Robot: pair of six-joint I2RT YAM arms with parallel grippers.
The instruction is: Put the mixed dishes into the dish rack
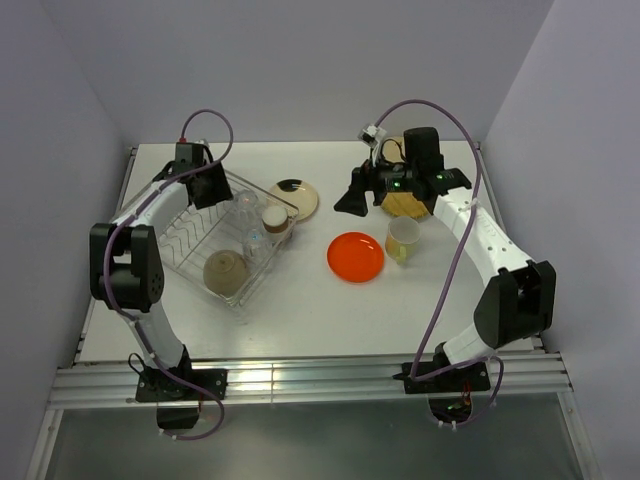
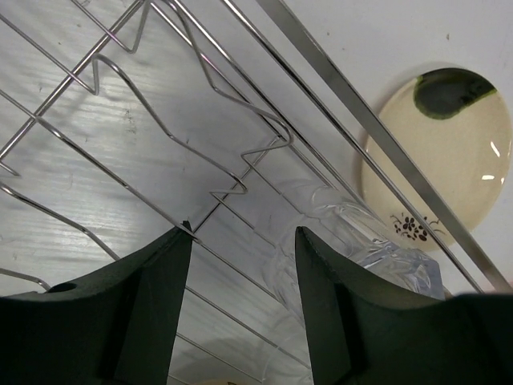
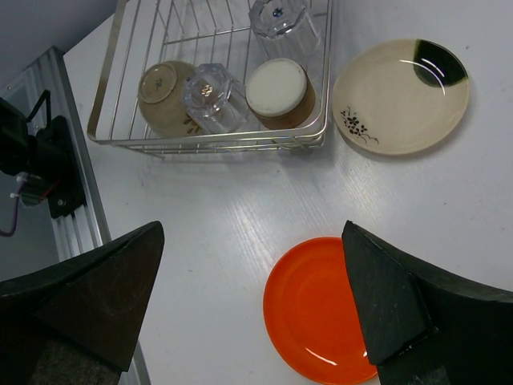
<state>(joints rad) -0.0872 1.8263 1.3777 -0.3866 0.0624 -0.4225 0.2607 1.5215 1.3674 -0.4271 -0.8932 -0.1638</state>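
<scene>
The dish rack is a silver wire basket at the left. Inside stand an upturned bowl, two clear glasses and a small cup. My left gripper hangs open over the rack's far end, nothing between its fingers; a clear glass lies just right of it. An orange plate lies mid-table. My right gripper is wide open above it, empty.
A cream patterned plate lies just outside the rack's far right corner. A pale yellow mug stands right of the orange plate. A tan woven-look plate is partly hidden under the right arm.
</scene>
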